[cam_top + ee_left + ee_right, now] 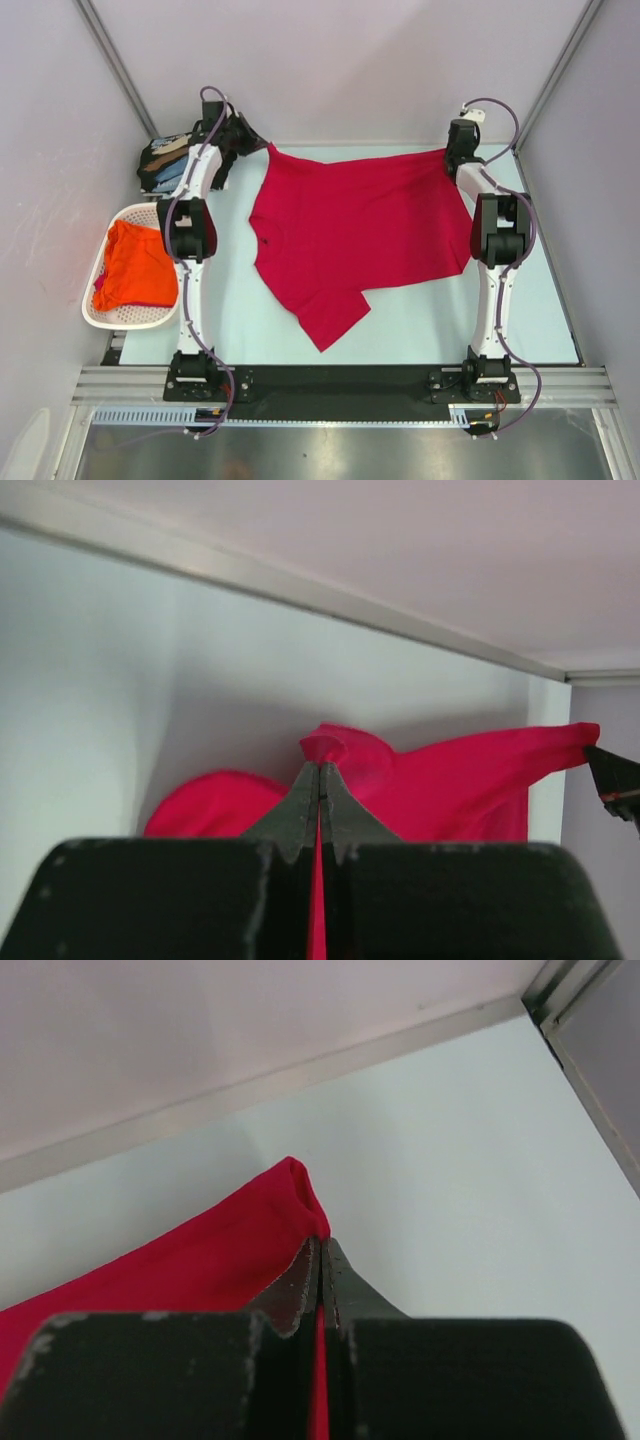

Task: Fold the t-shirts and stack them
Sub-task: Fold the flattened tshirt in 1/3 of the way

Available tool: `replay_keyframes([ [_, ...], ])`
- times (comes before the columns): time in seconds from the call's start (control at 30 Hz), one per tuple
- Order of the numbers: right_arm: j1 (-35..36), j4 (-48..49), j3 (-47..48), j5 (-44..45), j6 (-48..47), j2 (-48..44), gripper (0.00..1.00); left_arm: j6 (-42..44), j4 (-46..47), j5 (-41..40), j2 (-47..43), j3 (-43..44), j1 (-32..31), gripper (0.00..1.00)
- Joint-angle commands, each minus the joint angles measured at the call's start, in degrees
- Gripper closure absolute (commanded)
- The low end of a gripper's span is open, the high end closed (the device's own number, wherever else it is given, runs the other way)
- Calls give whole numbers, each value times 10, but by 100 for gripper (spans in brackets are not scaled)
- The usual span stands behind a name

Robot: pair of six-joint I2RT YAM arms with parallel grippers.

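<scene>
A crimson red t-shirt [350, 225] lies spread across the middle of the table, one sleeve pointing toward the near edge. My left gripper [262, 147] is shut on its far left corner, and the red cloth [420, 780] bunches just past the fingertips in the left wrist view. My right gripper [450, 152] is shut on the far right corner; in the right wrist view a rolled edge of the red cloth [230, 1250] sticks out above the closed jaws. An orange t-shirt [135, 265] lies in the basket. Folded black, tan and blue t-shirts [168, 160] sit stacked at the far left.
A white perforated basket [100, 310] stands at the left edge beside my left arm. Grey walls close the table in on the far, left and right sides. The black mounting rail [340, 380] runs along the near edge.
</scene>
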Motion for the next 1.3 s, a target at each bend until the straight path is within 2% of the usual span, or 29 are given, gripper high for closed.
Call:
replay_keyframes([
  [0.0,-4,5,-41,20,25,-51,100,4,-15,17,-93,-99,-12,100],
  [0.17,-5,1,-94,41,39,-104,100,8,-32,-50,-195,-226,-26,100],
  [0.4,-31,-13,-142,15,68,-144,100,5,-68,-79,-264,-272,-27,100],
  [0.57,-31,-13,-175,6,71,-170,100,-11,-74,-91,-310,-342,-27,100],
  [0.77,-31,-68,-188,-25,77,-173,100,-20,-115,-87,-344,-412,-27,100],
  [1.0,-31,-210,-115,-71,105,-127,100,-29,-165,-115,-390,-501,-27,100],
  [1.17,-30,-305,-68,-85,124,-76,100,-34,-173,-111,-391,-542,-27,100],
  [1.23,-31,-365,-22,-96,125,-55,95,-35,-177,-110,-384,-549,-27,100],
  [1.27,-30,-389,-5,-97,126,-40,87,-34,-176,-103,-384,-551,-27,93],
])
